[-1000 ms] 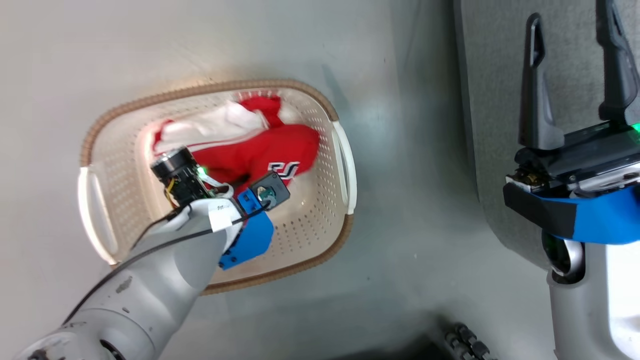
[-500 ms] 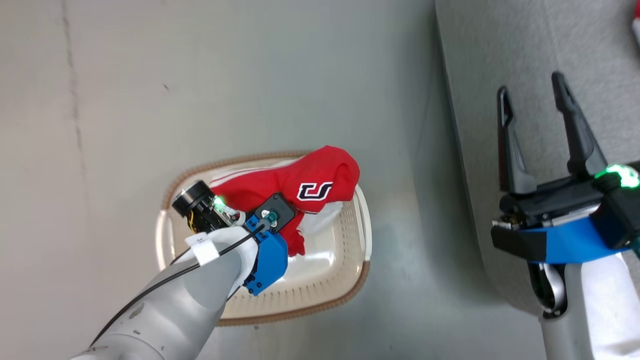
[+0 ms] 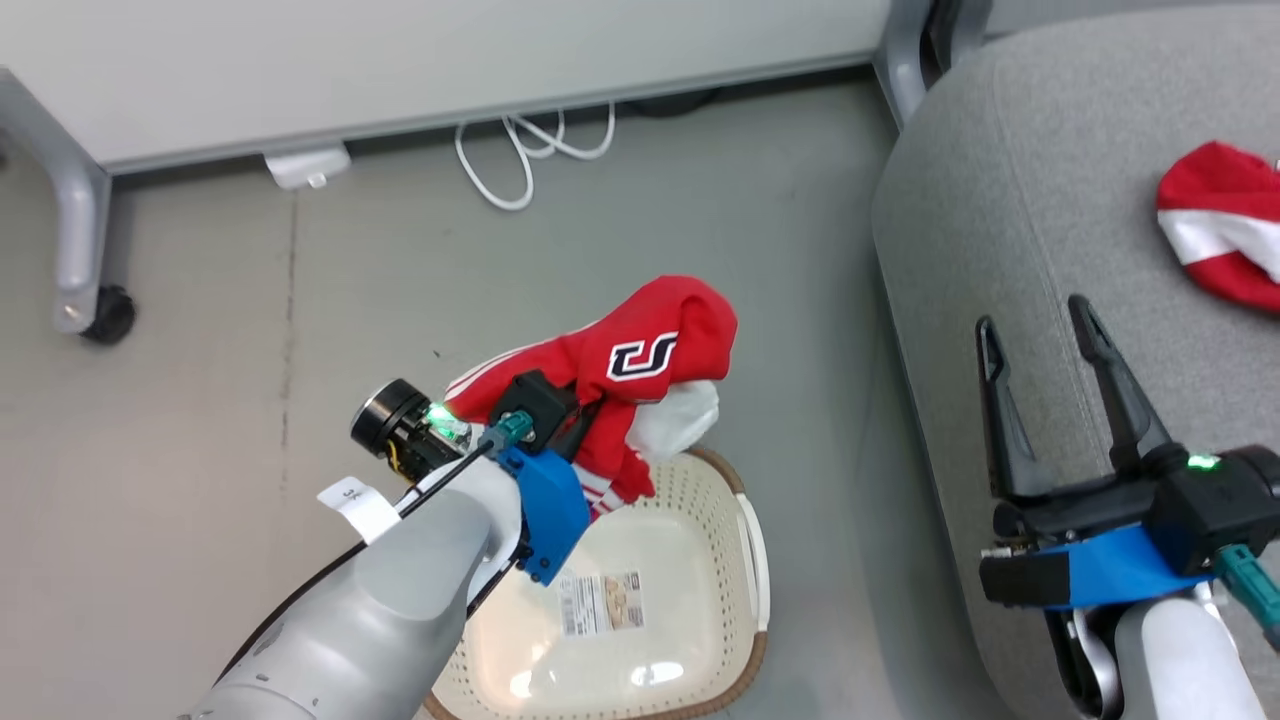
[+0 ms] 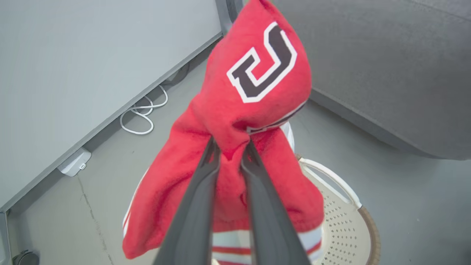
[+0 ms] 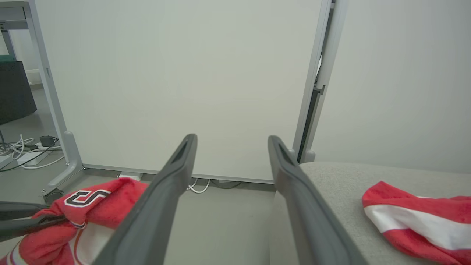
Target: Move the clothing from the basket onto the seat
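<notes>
Lettered red garment point(image 4: 254, 73) pinched between left fingers point(image 4: 195, 206) above basket point(image 3: 690, 490); right fingers point(image 3: 1000, 420) apart.

Frame centre: left end effector point(image 4: 230, 147), dark fingers point(image 4: 198, 206) pinched on soft red fabric garment with black-and-white lettering point(image 4: 254, 70), which hangs draped. Cream perforated plastic basket point(image 4: 342, 235) lower right. Grey upholstered seat point(image 4: 386, 73) upper right.

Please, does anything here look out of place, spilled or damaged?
Nothing stands out. One red garment lies on the grey seat; the lettered garment hangs bunched from the fingers of the left gripper, above the basket.
</notes>
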`<state>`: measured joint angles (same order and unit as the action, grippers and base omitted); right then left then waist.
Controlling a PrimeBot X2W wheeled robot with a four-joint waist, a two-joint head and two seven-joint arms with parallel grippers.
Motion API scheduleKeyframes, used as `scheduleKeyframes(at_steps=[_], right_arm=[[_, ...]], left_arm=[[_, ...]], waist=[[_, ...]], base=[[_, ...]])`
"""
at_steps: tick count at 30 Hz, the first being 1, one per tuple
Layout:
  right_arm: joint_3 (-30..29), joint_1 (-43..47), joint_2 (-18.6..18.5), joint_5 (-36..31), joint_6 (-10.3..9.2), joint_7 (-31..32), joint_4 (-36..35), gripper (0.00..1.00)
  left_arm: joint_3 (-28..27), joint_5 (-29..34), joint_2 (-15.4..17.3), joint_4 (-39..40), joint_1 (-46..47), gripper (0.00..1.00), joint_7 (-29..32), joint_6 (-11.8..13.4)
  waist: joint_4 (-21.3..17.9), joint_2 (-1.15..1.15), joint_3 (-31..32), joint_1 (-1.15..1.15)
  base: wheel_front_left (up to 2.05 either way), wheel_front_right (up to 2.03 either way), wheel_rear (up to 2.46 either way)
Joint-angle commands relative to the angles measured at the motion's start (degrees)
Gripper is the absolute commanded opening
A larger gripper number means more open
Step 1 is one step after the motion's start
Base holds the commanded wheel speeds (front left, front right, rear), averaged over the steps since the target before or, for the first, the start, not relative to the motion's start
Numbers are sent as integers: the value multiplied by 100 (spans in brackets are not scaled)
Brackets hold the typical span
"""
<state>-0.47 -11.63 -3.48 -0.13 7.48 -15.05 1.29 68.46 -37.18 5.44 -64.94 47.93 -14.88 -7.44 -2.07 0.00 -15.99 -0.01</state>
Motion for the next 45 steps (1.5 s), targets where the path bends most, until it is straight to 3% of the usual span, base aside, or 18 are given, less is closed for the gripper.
scheduleKeyframes(at_steps=[1, 19, 35, 45], right_arm=[[-20, 157, -3, 20, 3, -19, 48, 100], [-30, 949, 57, 102, 3, -19, 297, 100], [6, 1050, 63, 239, 3, -19, 346, 100], [360, 760, 63, 206, 3, -19, 391, 100]], left_arm=[[-123, -17, 38, 139, -47, 0, -39, 28], [-1495, 255, 278, 1771, -513, 0, -38, 340], [-1690, 440, 200, 2521, -771, 0, -39, 419], [-1666, 447, 222, 2645, -739, 0, -39, 412]], waist=[[135, 0, 361, 1], [439, 0, 1560, 1], [626, 0, 1695, 1], [652, 0, 1649, 1]], base=[[0, 0, 0], [0, 0, 0], [0, 0, 0], [0, 0, 0]])
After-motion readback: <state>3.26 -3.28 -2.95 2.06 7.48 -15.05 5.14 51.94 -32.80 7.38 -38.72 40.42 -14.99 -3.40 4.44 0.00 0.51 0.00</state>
